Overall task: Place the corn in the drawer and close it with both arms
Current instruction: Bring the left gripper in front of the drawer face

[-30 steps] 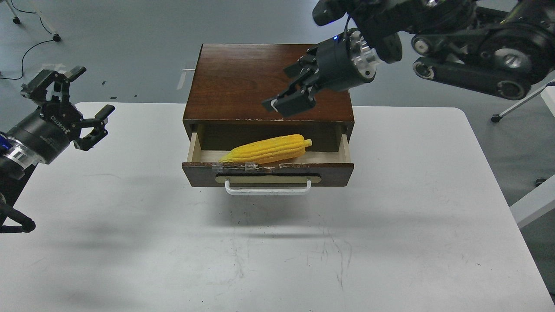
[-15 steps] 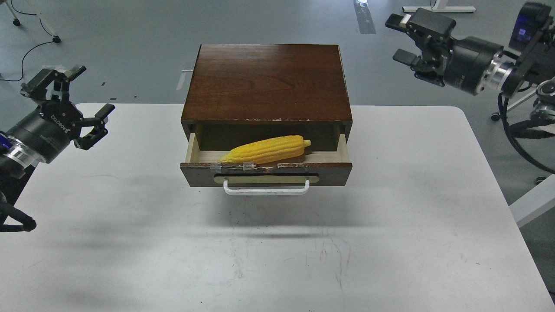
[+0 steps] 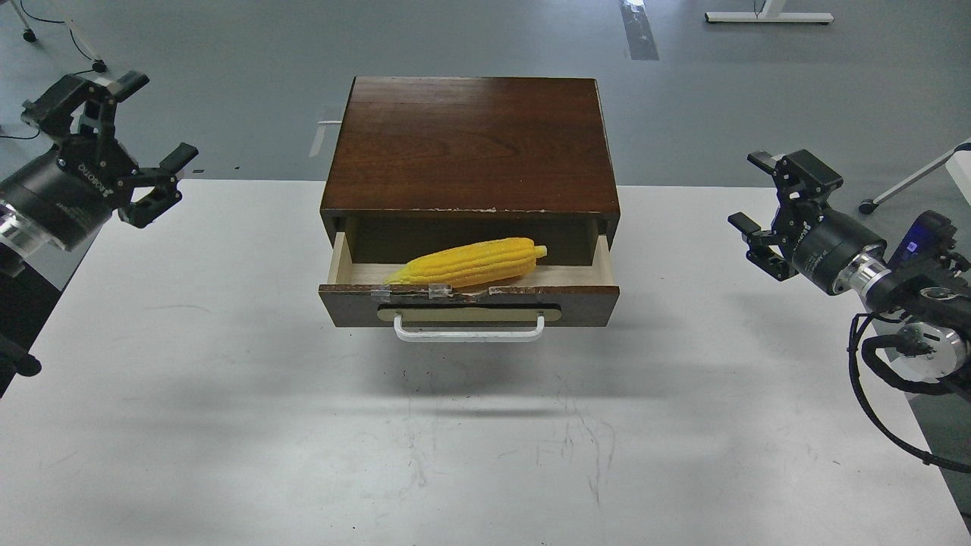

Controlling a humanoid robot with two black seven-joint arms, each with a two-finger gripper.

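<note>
Corn [image 3: 469, 262] lay slantwise inside the pulled-out drawer [image 3: 468, 303] of the cabinet [image 3: 470, 144] on the tabletop [image 3: 227, 394], while the left tool [image 3: 129, 121] and right tool [image 3: 762, 193] hung wide open, empty, well apart from it.

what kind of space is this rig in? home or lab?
Most likely a robotics lab or test bay, not a home. A small wooden cabinet sits alone on a plain white table, the floor is bare grey with loose cables, and caster-footed stand legs show at the edges.
</note>
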